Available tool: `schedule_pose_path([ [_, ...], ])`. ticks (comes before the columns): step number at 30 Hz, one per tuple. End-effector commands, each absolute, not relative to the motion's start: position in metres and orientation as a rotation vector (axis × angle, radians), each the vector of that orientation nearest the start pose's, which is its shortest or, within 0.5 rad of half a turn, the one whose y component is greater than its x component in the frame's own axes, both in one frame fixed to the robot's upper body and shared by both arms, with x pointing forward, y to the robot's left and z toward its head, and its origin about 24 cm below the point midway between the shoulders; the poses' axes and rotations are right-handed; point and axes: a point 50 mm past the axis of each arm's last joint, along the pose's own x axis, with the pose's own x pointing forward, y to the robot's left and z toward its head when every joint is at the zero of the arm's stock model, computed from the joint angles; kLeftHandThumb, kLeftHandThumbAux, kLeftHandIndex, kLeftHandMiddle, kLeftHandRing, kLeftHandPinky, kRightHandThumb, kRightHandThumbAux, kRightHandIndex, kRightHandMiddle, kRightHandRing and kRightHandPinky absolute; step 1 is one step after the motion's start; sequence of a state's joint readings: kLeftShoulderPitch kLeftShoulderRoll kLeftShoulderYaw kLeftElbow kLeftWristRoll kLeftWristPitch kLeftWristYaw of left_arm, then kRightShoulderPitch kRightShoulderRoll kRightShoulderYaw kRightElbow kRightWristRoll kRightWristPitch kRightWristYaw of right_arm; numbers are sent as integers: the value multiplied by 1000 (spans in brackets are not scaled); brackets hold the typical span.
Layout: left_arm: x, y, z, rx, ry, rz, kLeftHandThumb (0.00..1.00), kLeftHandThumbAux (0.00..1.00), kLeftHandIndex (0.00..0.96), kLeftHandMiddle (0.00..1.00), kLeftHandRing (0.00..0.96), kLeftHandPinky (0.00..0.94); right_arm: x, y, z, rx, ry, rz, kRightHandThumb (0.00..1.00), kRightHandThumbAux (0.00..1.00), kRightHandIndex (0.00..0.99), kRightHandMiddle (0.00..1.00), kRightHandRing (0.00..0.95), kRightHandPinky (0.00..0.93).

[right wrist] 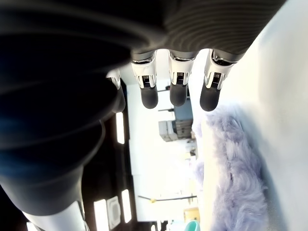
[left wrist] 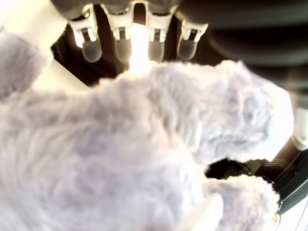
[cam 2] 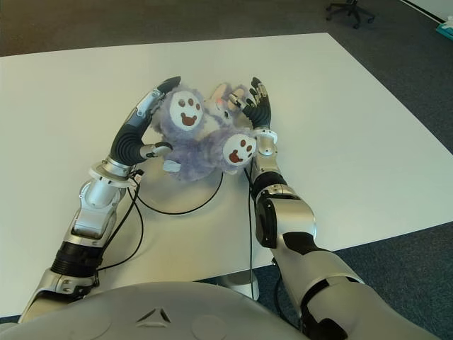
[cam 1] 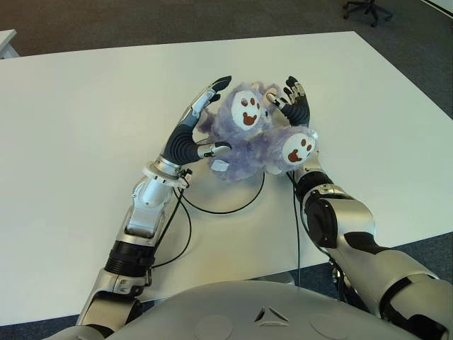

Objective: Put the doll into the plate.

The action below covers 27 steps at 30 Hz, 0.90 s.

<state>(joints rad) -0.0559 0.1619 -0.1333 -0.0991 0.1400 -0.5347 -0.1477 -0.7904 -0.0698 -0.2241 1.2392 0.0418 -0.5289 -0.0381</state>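
Purple plush doll (cam 1: 248, 138) held between both hands above the white table (cam 1: 85, 106), over the table's middle and somewhat nearer the near edge than the far one. Fluffy lavender fur, two white round paw pads with dark red prints turned up toward the head camera: one high and toward the far edge, the other lower and toward the robot's right. Small white tag showing at the doll's near left side.

Left hand (cam 1: 195, 127) pressed against the doll's left flank, palm turned inward, long fingers stretched up and over the fur toward the far edge, thumb hooked in under the near side. Left wrist view almost filled with fur, four pale fingertips (left wrist: 120, 45) lined up just past it.

Right hand (cam 1: 294, 106) upright on the doll's right side, fingers extended and only slightly bent, dark fingertips rising above the fur. In the right wrist view, three fingertips (right wrist: 177, 94) straight and apart, purple fur showing beside the palm rather than wrapped by them. Doll squeezed between the two palms, neither hand closed around it alone.

Black cables (cam 1: 226, 205) looping on the table under the wrists, toward the near edge. Grey carpet (cam 1: 212, 18) beyond the far edge, with an office chair base (cam 1: 367, 8) near the far right corner. Doll's underside hidden; contact with the table cannot be told.
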Motion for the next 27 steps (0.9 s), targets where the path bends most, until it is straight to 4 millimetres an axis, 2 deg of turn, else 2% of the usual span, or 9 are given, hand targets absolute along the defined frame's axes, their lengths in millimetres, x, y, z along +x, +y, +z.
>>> schedule_pose_path([
  [1,236,127,107,331,-610,-365,0,336,0,79,35,0,340,-157,-1,73,165,-106,114,795,85,46,46,90],
  [27,241,142,116,318,-650,-274,0,327,0,107,31,0,340,-156,-1,70,166,-102,102,783,94,46,47,101],
])
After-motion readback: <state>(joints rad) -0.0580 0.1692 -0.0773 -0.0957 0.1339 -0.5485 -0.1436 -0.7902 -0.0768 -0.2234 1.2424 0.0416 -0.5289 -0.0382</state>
